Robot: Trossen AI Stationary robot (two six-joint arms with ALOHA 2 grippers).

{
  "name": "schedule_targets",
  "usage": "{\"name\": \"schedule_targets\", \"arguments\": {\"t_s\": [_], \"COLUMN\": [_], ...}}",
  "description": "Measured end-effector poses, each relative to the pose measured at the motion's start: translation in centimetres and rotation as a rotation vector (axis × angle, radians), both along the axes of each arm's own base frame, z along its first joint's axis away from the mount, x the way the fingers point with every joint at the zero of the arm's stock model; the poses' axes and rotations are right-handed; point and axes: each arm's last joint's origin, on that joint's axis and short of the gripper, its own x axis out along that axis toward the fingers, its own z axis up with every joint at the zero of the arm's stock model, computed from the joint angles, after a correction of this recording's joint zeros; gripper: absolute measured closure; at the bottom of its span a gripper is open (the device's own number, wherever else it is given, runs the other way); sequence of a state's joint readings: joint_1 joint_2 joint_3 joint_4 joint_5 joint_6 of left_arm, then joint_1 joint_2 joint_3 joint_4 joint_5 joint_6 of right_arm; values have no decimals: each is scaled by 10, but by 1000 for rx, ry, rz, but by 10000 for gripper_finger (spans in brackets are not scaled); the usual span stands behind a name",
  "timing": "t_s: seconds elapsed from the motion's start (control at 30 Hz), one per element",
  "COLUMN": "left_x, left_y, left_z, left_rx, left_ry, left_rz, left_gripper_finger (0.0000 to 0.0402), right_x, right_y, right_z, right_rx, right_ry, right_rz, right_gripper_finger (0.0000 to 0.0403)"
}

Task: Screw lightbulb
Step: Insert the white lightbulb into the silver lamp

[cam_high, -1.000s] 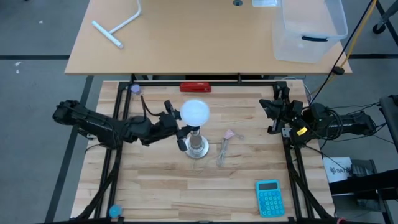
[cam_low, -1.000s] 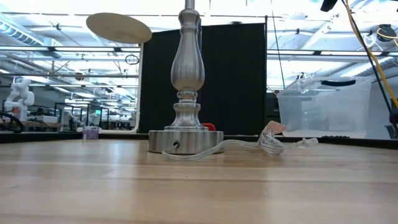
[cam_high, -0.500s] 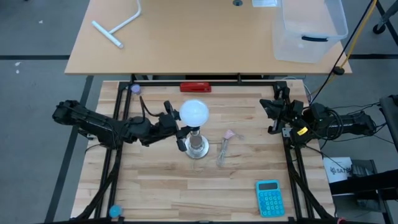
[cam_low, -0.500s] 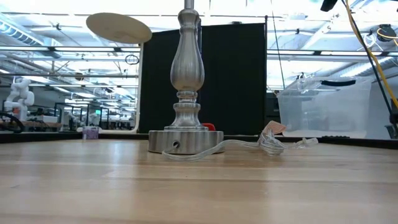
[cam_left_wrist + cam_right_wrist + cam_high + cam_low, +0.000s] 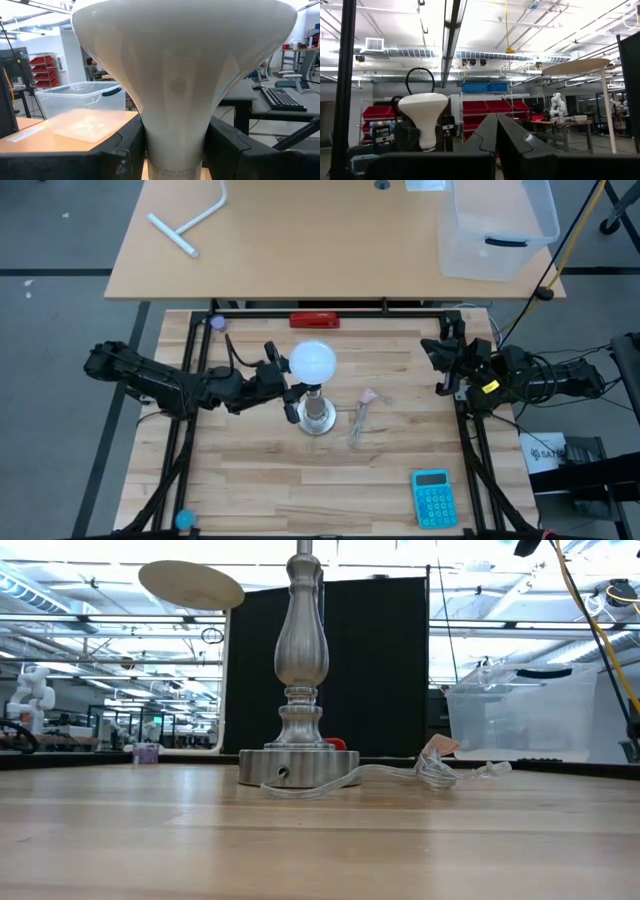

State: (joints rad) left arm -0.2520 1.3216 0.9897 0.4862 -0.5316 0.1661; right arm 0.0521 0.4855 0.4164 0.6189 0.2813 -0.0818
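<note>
Risk: the white, mushroom-shaped lightbulb (image 5: 312, 361), held upright directly above the silver-footed lamp stand (image 5: 317, 415), could cross-thread or slip if its narrow neck tilts in the grip or sits off-axis over the socket, and a sideways push might tip the stand. Pose: the left gripper (image 5: 175, 145) reaches in level from the table's left side, its 2 dark fingers (image 5: 125, 150) clamped on the bulb's neck, while the right gripper (image 5: 443, 365) waits with fingers closed and empty at the table's right edge.
</note>
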Motion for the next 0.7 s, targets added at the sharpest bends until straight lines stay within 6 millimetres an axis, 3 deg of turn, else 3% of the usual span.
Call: {"name": "schedule_targets", "arguments": {"t_s": [0.23, 0.4, 0.7], "left_x": [0, 0, 0], "left_y": [-1, -2, -2], "left_z": [0, 0, -1], "left_rx": [-3, -7, -26], "left_ry": [-1, -1, -5], "left_rz": [-5, -7, -10], "left_gripper_finger": [244, 244, 243], "right_x": [2, 5, 54], "right_y": [0, 0, 8], "right_z": [-1, 7, 50], "right_rx": [102, 72, -128], "right_ry": [-13, -20, 223], "right_rz": [42, 35, 139], "right_gripper_finger": [403, 403, 403]}}
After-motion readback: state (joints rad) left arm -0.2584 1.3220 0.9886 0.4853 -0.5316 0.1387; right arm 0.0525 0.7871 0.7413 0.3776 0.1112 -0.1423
